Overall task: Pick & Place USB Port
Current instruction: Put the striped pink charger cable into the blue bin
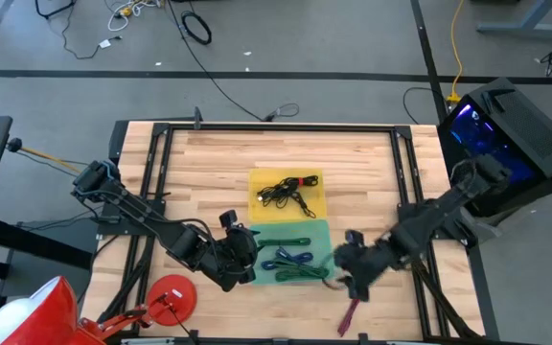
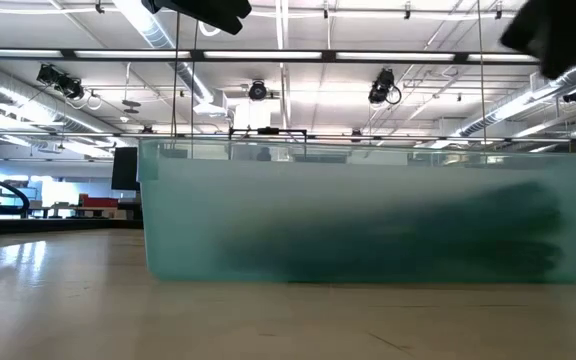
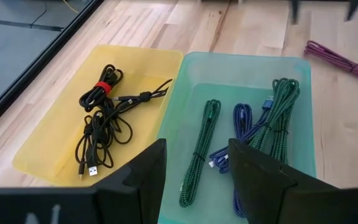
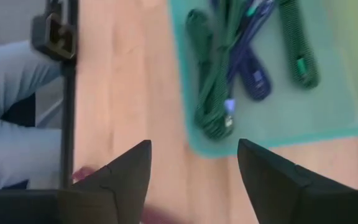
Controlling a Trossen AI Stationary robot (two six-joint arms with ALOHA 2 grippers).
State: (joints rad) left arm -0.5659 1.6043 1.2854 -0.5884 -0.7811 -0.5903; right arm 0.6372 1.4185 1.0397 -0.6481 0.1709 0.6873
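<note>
A green tray (image 1: 290, 225) (image 3: 247, 57) (image 2: 368, 220) lies near the table's near edge. It holds coiled green cables (image 3: 201, 152) (image 4: 213, 106) and a blue cable (image 3: 241, 121) (image 4: 253, 74). Behind it a yellow tray (image 1: 314, 206) (image 3: 48, 137) holds black cables (image 3: 104, 118). A magenta cable (image 1: 349, 314) (image 3: 344, 59) lies on the bare wood to the right of the green tray, by the near edge. My left gripper (image 1: 242, 251) (image 3: 196, 144) is open at the green tray's left side. My right gripper (image 1: 348, 268) (image 4: 194, 144) is open just right of that tray, above the magenta cable's far end.
Black frame rails (image 1: 151, 172) run along the table's sides. A red round object (image 1: 171, 297) sits at the near left corner. A person's legs (image 4: 11, 93) show beyond the table edge. Bare wood lies on the far half of the table around the yellow tray.
</note>
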